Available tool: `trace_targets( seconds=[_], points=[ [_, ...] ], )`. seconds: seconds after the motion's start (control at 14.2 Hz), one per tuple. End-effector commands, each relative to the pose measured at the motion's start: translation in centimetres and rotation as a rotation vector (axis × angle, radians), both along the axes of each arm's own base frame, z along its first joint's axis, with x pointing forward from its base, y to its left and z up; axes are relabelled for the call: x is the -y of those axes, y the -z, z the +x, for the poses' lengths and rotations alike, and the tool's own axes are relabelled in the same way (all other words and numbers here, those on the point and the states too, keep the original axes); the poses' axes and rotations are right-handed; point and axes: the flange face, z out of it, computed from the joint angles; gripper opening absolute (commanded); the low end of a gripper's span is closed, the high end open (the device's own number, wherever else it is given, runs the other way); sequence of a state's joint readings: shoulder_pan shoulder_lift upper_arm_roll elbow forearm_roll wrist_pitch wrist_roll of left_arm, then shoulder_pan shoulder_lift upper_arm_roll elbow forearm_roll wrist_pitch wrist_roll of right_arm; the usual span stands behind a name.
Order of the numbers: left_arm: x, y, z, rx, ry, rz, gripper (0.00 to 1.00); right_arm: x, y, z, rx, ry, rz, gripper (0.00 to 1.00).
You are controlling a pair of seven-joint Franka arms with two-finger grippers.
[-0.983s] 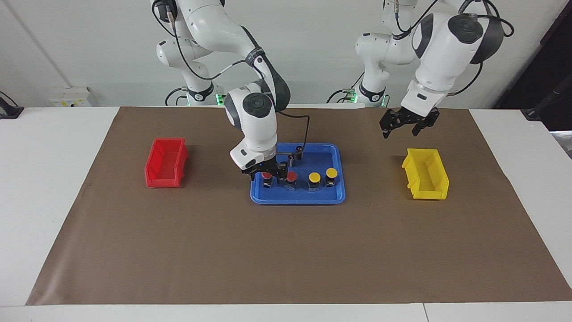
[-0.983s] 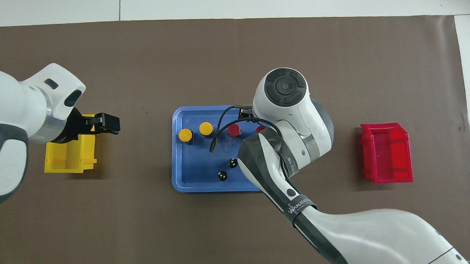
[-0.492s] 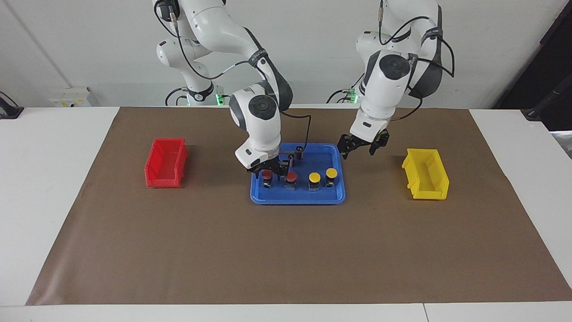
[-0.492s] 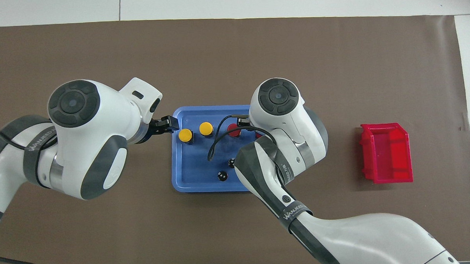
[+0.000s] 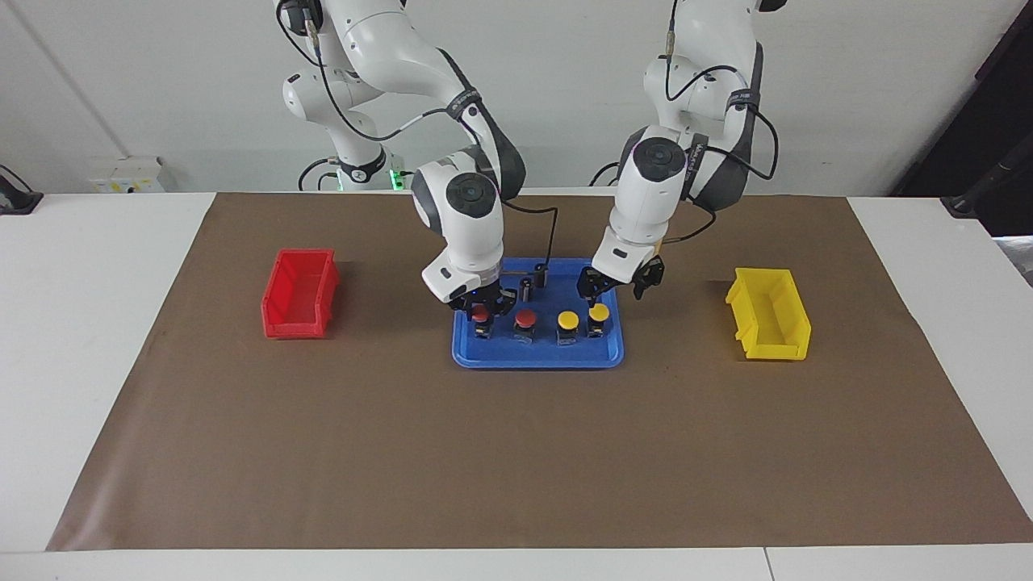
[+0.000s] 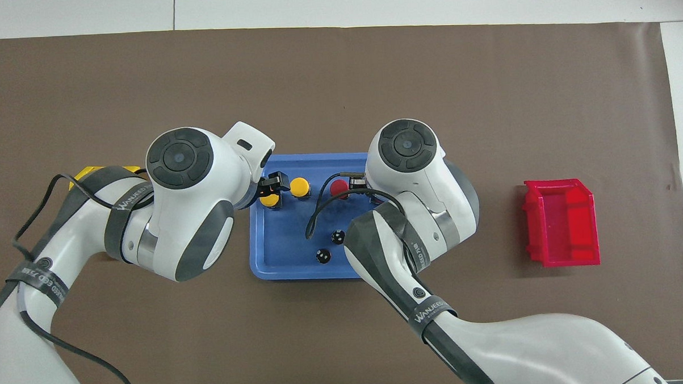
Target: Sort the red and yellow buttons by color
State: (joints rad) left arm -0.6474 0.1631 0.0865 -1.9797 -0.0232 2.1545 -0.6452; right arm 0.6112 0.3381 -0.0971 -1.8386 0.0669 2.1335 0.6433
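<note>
A plain white wall (image 5: 565, 89) is running across the top of the facing view, with a pale socket box (image 5: 127, 175) sitting low on it toward the right arm's end. A white table (image 5: 97, 339) is stretching beneath everything, and a brown paper sheet (image 5: 516, 452) is lying flat over most of it. Something dark (image 5: 980, 121) is standing at the room's edge by the left arm's end, and soft, even light is falling on the table.

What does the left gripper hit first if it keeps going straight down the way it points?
Most likely the yellow button at the left arm's end of the row in the blue tray. The left gripper hangs just over it, fingers open astride the cap, though exact alignment is hard to judge.
</note>
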Motion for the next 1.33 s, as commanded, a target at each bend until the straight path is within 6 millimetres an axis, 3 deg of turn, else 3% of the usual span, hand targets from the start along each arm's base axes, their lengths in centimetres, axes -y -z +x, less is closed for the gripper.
trace_targets(
  seconds=[0.0, 0.14, 0.28, 0.42, 0.56, 0.77, 1.12, 1.26],
  points=[
    [0.6, 1.4, 0.1, 0.009, -0.017, 0.001, 0.93, 0.9, -0.9, -0.1, -0.004, -0.028, 0.028, 0.12],
    [1.4, 1.9, -0.3, 0.009, -0.026, 0.001, 0.84, 2.2, -3.8, 1.2, -0.021, -0.041, 0.026, 0.11],
    [1.4, 2.1, -0.2, 0.006, -0.026, 0.004, 0.75, 7.4, -8.5, 2.2, -0.028, -0.068, 0.04, 0.11],
    [1.4, 2.2, -0.3, 0.005, -0.027, 0.005, 0.69, 12.9, -12.8, 0.9, -0.079, -0.131, 0.039, 0.11],
    [1.4, 2.2, -0.2, 0.005, -0.027, 0.005, 0.63, 19.0, -14.9, -1.9, -0.092, -0.135, 0.036, 0.11],
    [1.4, 2.1, -0.1, 0.014, -0.028, 0.0, 0.58, 25.7, -13.6, -6.3, -0.069, -0.201, -0.023, 0.11],
    [1.1, 2.1, 0.6, 0.037, -0.037, -0.015, 0.55, 35.1, -10.1, -7.2, -0.033, -0.277, -0.015, 0.11],
    [0.9, 2.6, 0.3, 0.029, -0.037, -0.01, 0.55, 36.5, -8.3, -8.0, -0.061, -0.266, -0.007, 0.11]
  ],
)
